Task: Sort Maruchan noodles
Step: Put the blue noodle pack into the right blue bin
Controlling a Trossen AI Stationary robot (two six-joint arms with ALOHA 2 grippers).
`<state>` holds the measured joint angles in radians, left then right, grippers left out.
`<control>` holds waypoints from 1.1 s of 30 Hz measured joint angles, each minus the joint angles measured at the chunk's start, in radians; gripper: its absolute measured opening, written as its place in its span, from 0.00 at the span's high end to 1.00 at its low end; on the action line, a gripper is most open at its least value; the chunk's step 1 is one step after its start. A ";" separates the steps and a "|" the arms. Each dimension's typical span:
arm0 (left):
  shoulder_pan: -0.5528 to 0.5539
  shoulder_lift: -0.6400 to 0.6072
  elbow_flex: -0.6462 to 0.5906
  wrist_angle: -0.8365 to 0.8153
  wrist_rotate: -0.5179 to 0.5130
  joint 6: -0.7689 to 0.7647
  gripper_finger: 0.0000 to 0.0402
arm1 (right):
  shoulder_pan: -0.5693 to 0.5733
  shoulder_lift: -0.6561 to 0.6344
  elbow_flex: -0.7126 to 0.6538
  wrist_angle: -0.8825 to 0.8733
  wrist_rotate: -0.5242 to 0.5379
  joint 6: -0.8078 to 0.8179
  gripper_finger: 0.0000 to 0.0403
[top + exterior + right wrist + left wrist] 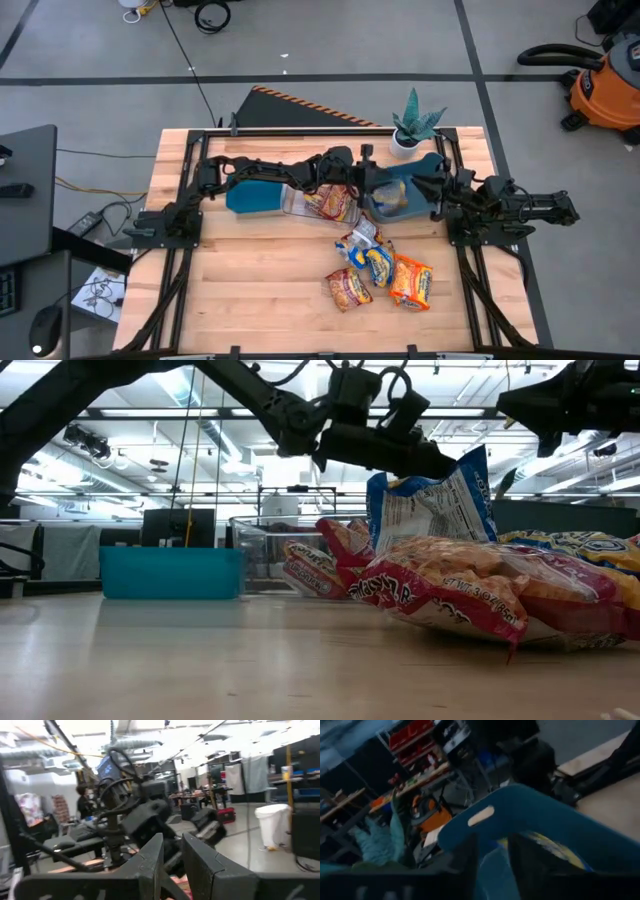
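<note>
A teal bin (255, 195), a clear bin (318, 200) with red packets, and a blue bin (400, 195) stand in a row at the back. My left gripper (385, 188) is over the blue bin (520, 800), fingers apart. A blue-and-yellow packet (430, 505) lies in the blue bin (425, 460) and shows in the wrist view (555, 850). Several packets lie in a heap in front: blue-and-yellow (378, 262), red (348, 288), orange (411, 282). My right gripper (440, 192) waits beside the blue bin's right end, slightly open (172, 855) and empty.
A potted plant (412, 125) stands at the far edge behind the blue bin. The teal bin (170, 572) and clear bin (270, 550) stand left of the heap. Bare wood lies along the table's near and left parts (250, 290).
</note>
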<state>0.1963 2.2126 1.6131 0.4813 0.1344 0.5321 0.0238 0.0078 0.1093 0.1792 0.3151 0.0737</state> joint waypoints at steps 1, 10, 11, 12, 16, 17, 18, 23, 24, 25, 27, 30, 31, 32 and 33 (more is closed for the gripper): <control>0.000 -0.008 0.000 -0.020 -0.015 -0.002 0.65 | 0.000 0.000 0.000 0.000 -0.014 0.000 0.81; -0.007 -0.182 0.000 -0.332 0.002 -0.002 0.55 | 0.005 0.143 0.022 -0.031 -0.037 0.078 0.81; -0.010 -0.200 -0.001 -0.362 0.019 -0.002 0.57 | 0.010 0.177 0.039 -0.038 -0.039 0.077 0.81; -0.012 -0.214 0.000 -0.380 0.031 -0.003 0.59 | 0.015 0.212 0.060 -0.045 -0.039 0.071 0.81; -0.033 -0.263 0.000 -0.488 0.047 -0.005 0.66 | 0.048 0.370 0.156 -0.094 -0.025 0.056 0.81; -0.041 -0.266 0.000 -0.500 0.047 -0.005 0.67 | 0.059 0.413 0.180 -0.104 -0.024 0.055 0.81; -0.050 -0.270 0.000 -0.523 0.045 -0.005 0.68 | 0.070 0.457 0.205 -0.114 -0.024 0.053 0.81; -0.107 -0.277 -0.001 -0.648 -0.074 0.008 0.72 | 0.120 0.660 0.317 -0.221 -0.021 0.047 0.81; -0.119 -0.277 -0.001 -0.671 -0.096 0.010 0.73 | 0.127 0.695 0.346 -0.256 -0.020 0.047 0.81; -0.128 -0.277 -0.001 -0.694 -0.106 0.011 0.74 | 0.136 0.729 0.376 -0.287 -0.020 0.048 0.81; -0.143 -0.277 -0.001 -0.741 -0.116 0.009 0.75 | 0.154 0.792 0.436 -0.352 -0.021 0.061 0.81; -0.166 -0.277 -0.001 -0.819 -0.154 -0.003 0.78 | 0.192 0.880 0.509 -0.397 -0.032 0.072 0.81; -0.175 -0.278 -0.007 -0.828 -0.171 -0.005 0.79 | 0.207 0.906 0.529 -0.409 -0.043 0.073 0.81; -0.186 -0.286 -0.028 -0.814 -0.193 -0.004 0.80 | 0.222 0.932 0.549 -0.422 -0.050 0.073 0.81; -0.197 -0.304 -0.061 -0.802 -0.217 0.000 0.81 | 0.236 0.953 0.567 -0.436 -0.053 0.073 0.81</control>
<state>-0.0004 1.9086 1.5517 -0.3203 -0.0830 0.5325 0.2598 0.9611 0.6766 -0.2570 0.2626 0.1471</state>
